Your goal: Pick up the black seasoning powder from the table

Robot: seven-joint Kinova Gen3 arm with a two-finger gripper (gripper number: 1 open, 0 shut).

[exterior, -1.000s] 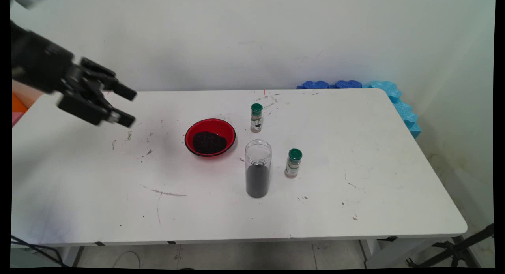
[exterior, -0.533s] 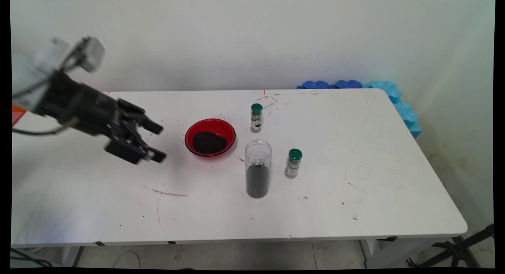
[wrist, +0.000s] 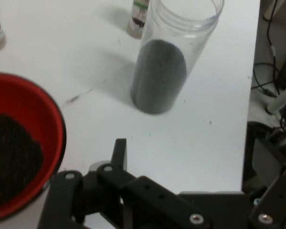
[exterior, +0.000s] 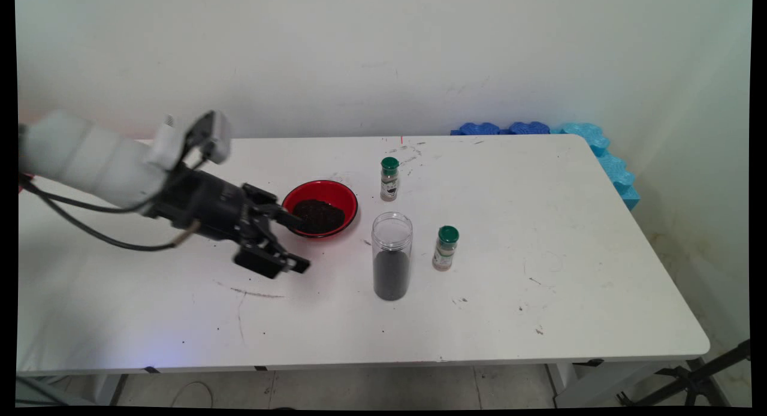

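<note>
Well above the left part of the counter (exterior: 539, 296), the white arm reaches in from the left with black cables (exterior: 78, 224) hanging under it. Its gripper (exterior: 296, 239) is open, with the two fingers spread apart and nothing between them. It points rightward at the left side of the red bowl (exterior: 346, 195). The far finger lies across the bowl's left rim in the main view, though it is above the rim and does not touch it. The near finger hangs over bare counter just near of the bowl. The bowl holds a heap of dark granules (exterior: 317, 215), so any contact with the rim should be gentle and level, since a light, shallow dish like this will likely slide or tip and scatter its load. Right of the bowl and nearer stands a clear jar (exterior: 392, 260), upright and open-mouthed, with dark fill in its lower part. It looks tall and narrow and easy to knock over, so the gripper's near side is best kept away from it. A far spice bottle (exterior: 389, 179) with a green cap stands just right of the bowl. A second, near spice bottle (exterior: 445, 248) stands just right of the jar, and both are apart from the gripper. Blue foam pieces (exterior: 599, 149) lie along the counter's far right corner.
</note>
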